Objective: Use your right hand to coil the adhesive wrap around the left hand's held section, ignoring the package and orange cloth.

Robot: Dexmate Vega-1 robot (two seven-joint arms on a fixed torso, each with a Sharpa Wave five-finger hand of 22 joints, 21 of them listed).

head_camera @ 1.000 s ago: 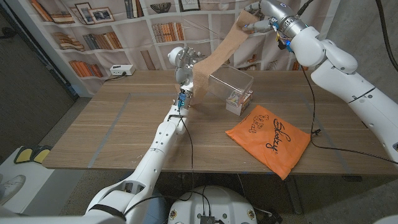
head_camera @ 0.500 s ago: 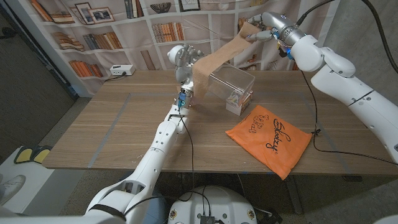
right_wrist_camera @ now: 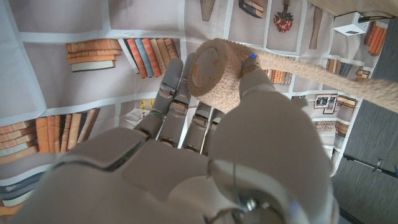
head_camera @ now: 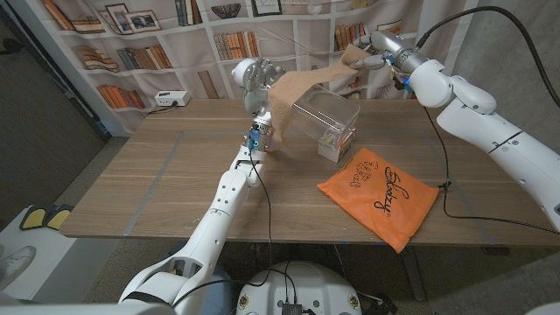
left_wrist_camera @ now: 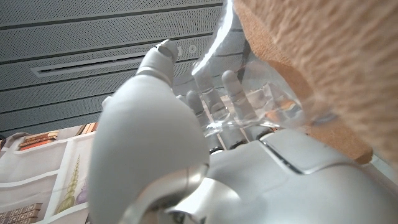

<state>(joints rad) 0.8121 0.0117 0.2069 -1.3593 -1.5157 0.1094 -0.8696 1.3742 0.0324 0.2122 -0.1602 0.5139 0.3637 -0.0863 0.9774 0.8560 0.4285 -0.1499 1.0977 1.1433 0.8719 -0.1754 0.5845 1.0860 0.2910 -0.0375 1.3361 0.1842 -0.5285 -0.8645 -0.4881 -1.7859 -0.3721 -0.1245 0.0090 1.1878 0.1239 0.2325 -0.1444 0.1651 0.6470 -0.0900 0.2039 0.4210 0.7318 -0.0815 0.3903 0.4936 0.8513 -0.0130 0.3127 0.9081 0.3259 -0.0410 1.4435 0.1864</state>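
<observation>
A tan adhesive wrap [head_camera: 306, 80] stretches as a band between my two raised hands. My left hand [head_camera: 254, 80] is up over the table's far side and holds a clear plastic package; the wrap's lower section is draped over it and hangs tan below [head_camera: 282, 114]. In the left wrist view the wrap [left_wrist_camera: 298, 43] fills the upper right corner with a clear film beside it. My right hand [head_camera: 372, 44] is high at the back right and grips the roll [right_wrist_camera: 214, 68] between thumb and fingers [right_wrist_camera: 180, 87]; the strip [right_wrist_camera: 323, 71] runs off from it.
A clear plastic package [head_camera: 328, 122] is held by my left hand above the wooden table [head_camera: 157, 175] under the band. An orange cloth [head_camera: 381, 192] lies at the right front. A white power strip [head_camera: 171, 99] sits at the back left. A bookshelf backdrop [head_camera: 131, 44] hangs behind.
My right hand has carried the roll lower and farther right, so the band now runs flatter. My left hand has turned slightly and stays in place.
</observation>
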